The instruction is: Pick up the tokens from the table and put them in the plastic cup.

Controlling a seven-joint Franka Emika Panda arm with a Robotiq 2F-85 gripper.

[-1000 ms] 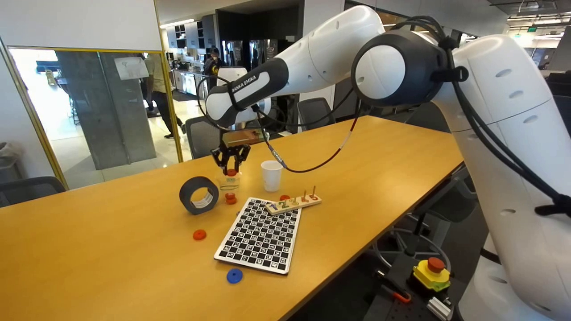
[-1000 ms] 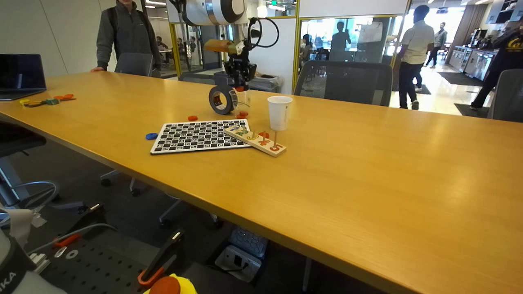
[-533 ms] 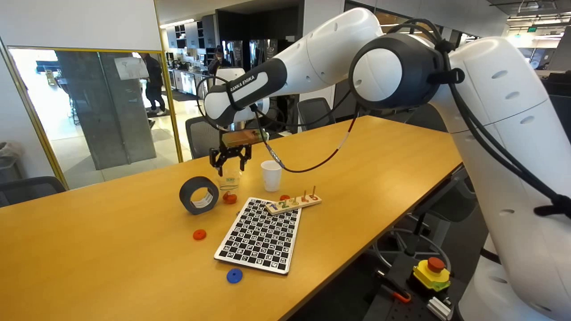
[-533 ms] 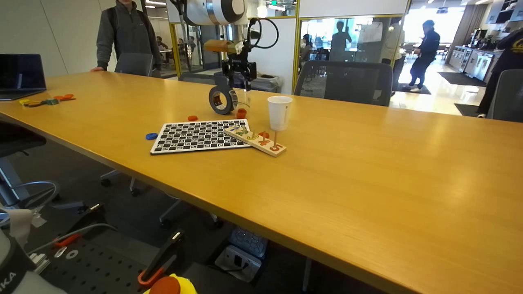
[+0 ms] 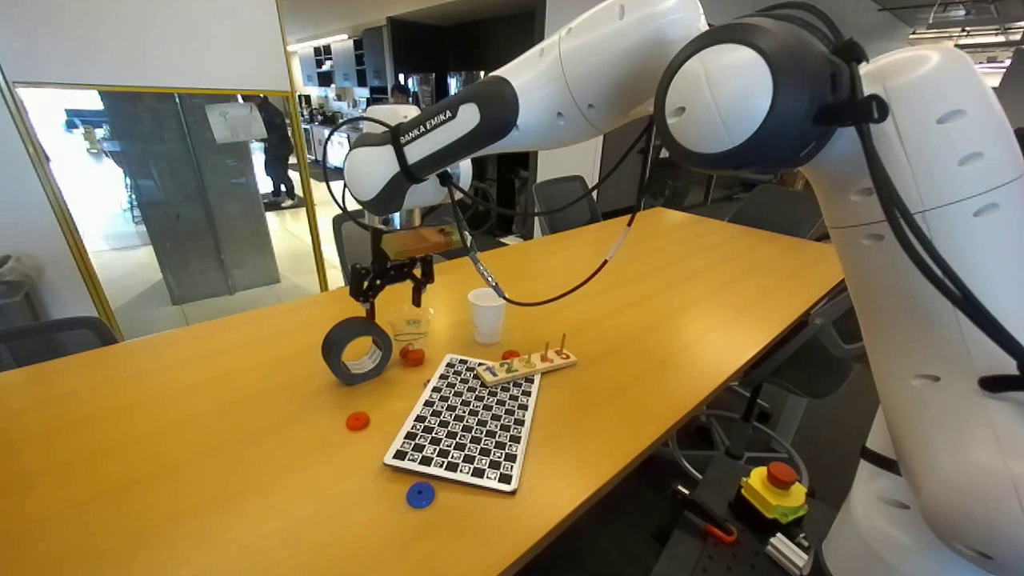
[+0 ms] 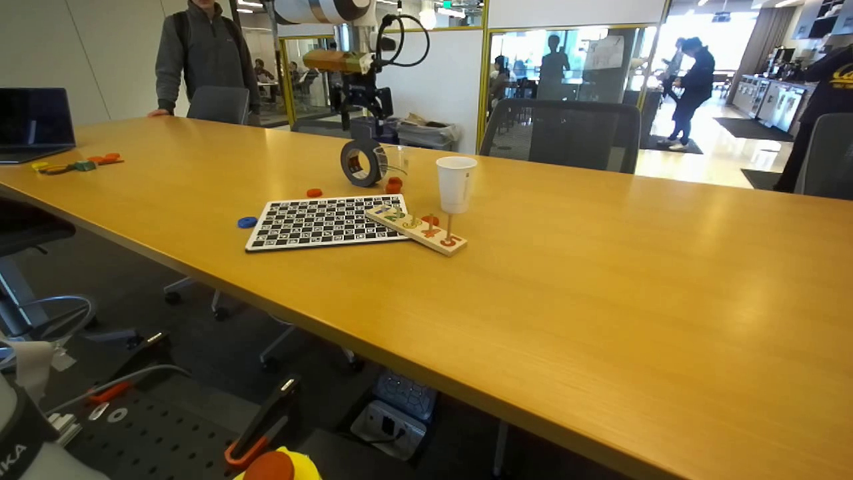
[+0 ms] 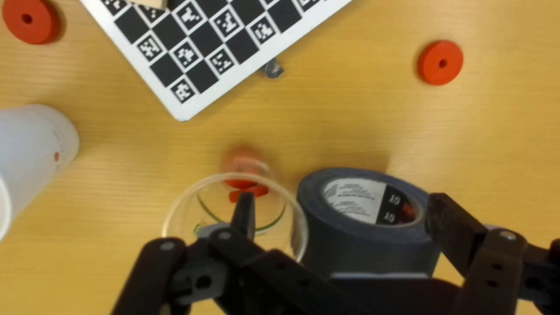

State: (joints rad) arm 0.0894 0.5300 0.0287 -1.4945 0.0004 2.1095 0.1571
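My gripper (image 5: 394, 306) stands open with nothing held, its fingers astride the tape roll's top in the wrist view. In an exterior view its tips (image 6: 346, 124) are a little above the roll. Red tokens (image 5: 412, 357) lie at the bottom of the clear plastic cup (image 5: 410, 324), one tilted, seen through its wall; how many is unclear. The cup's round rim (image 7: 302, 225) is beside the roll. On the wooden table (image 5: 200, 448) lie a red token (image 7: 440, 62), another red token (image 7: 31, 21) near the peg board, and a blue token (image 5: 420, 494).
A black tape roll (image 5: 357, 350) stands on edge touching or close beside the clear cup. An upright white cup (image 6: 455, 185) stands nearby. The checkered board (image 5: 468, 424) lies flat, with a numbered wooden peg board (image 5: 526, 366) across its corner. Arm cables (image 5: 560, 300) hang in a loop.
A second ago my gripper was shut on a red token above the clear cup. It has opened, the token has dropped into the cup, and the gripper has moved over towards the tape roll.
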